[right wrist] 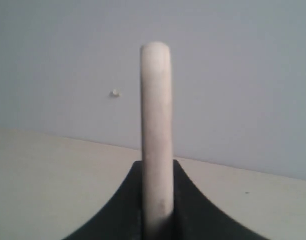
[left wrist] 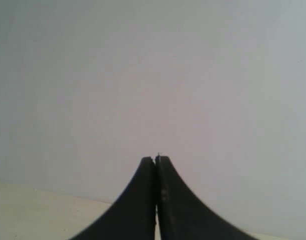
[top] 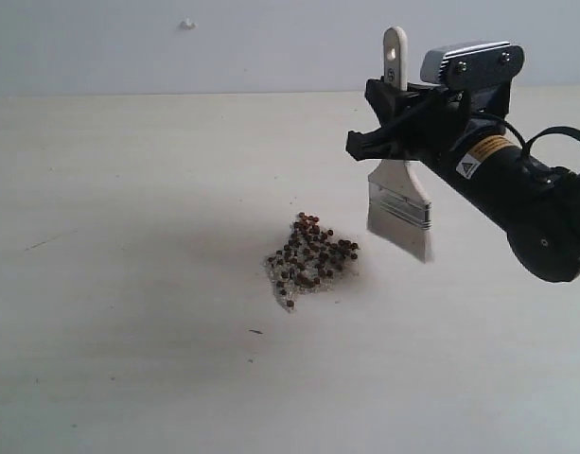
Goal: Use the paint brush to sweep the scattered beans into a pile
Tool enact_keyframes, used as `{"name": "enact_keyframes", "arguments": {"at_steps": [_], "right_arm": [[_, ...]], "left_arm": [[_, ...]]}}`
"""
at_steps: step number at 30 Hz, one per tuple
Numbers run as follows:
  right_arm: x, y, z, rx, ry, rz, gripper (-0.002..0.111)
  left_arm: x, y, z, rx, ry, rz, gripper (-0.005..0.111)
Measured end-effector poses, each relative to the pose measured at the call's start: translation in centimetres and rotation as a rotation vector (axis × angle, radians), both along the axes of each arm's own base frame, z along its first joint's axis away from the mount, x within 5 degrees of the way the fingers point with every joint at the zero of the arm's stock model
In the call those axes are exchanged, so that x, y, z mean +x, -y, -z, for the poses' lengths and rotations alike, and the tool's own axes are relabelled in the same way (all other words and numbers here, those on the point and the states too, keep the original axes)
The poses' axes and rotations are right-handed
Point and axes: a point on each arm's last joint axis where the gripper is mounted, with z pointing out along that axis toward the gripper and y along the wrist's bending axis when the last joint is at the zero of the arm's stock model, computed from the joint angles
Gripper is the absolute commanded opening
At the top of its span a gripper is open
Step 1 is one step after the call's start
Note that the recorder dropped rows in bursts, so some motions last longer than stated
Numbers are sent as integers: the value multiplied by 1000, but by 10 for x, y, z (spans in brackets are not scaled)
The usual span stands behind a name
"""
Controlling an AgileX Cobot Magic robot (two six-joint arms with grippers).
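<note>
My right fingers [top: 370, 142] are pinching the paint brush [top: 399, 203] upright just beside the pile [top: 310, 260], with open table [top: 129, 284] spreading all around. My left fingers [left wrist: 138, 210] are pressing together on nothing. The arm's label [top: 481, 156] is too small to read.

Warning-triangle sticker [top: 467, 167] on the right arm [top: 531, 208], wording too small to read

Matte pale cream flat bench [top: 129, 378] meets a plain pale grey-blue wall [top: 176, 47] at a straight seam. Small white round nub [top: 186, 24] on the wall, above the seam. On the bench, below the nub: thin dark scratch [top: 43, 243] and short dark fleck [top: 255, 332], well apart. Light is soft and diffuse, shadows faint.
</note>
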Motion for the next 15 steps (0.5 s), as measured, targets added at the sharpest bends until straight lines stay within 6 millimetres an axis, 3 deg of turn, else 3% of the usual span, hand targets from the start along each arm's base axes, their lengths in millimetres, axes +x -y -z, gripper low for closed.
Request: {"name": "enact_keyframes", "arguments": {"at_steps": [6, 15], "right_arm": [[7, 13, 2, 31, 30, 162, 0], [25, 6, 36, 58, -38, 165, 0]], "left_arm": [[0, 0, 0, 0, 0, 0, 0], [0, 0, 0, 0, 0, 0, 0]]}}
